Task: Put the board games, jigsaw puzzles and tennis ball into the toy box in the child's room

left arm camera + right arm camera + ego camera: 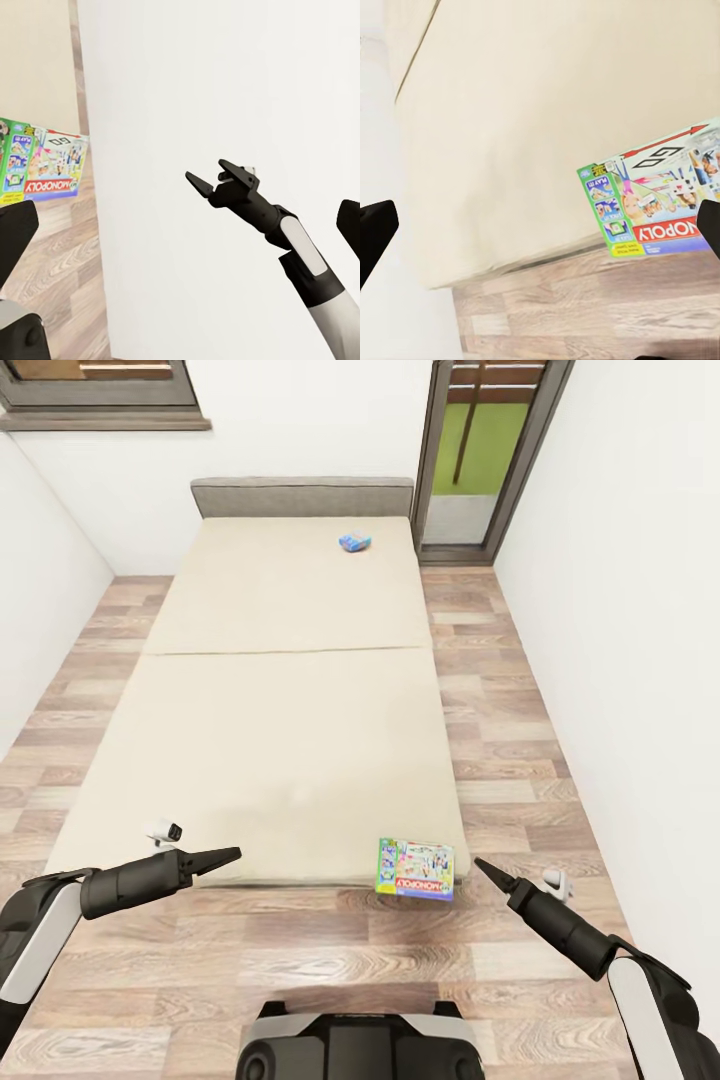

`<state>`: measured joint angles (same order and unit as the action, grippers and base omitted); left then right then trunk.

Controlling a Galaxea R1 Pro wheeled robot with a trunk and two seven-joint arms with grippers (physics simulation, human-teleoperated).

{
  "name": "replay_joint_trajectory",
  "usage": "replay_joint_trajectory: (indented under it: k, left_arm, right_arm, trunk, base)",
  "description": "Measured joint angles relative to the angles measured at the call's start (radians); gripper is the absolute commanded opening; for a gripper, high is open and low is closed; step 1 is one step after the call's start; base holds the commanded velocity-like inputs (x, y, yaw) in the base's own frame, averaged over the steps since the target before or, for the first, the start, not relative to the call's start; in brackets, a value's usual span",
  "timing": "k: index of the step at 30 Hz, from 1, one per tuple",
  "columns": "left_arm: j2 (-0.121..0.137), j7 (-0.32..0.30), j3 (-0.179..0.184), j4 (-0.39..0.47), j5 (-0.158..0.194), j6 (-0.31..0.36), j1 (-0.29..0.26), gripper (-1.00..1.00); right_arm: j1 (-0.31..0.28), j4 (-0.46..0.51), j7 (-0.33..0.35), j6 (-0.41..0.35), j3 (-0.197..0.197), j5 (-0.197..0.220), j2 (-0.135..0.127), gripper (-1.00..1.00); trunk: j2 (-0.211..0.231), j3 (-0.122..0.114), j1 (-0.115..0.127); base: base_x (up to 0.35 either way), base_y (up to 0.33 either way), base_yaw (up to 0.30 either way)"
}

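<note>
Monopoly box [416,869] at bed's [280,690] near right corner, small game [354,542] far end.

Monopoly box [660,199] cut off at both wrist views' edges; small blue box [355,542] near bed [280,690] headboard too small to read; bed's far end cropped in right wrist view.

Bed [280,690]: broad open top, bare save the small blue game [355,542] near the headboard and the Monopoly box [416,869] overhanging the near right corner. Floor strip [500,740] along the right wall: open (narrow). Both hands hang above bare floor, short of the bed's near edge.
</note>
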<state>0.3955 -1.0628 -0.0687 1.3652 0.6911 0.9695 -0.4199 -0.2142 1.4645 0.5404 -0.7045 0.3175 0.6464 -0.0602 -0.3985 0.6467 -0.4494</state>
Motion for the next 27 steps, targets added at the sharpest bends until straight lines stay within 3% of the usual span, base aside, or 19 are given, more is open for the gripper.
replay_joint_trajectory:
  k: [27]
  left_arm:
    - [0.000,0.000,0.000,0.000,0.000,0.000,0.000,1.00]
  right_arm:
    - [0.000,0.000,-0.003,0.000,0.000,0.000,0.000,1.00]
  trunk:
    - [0.000,-0.043,0.000]
  base:
    - [0.000,0.000,0.000]
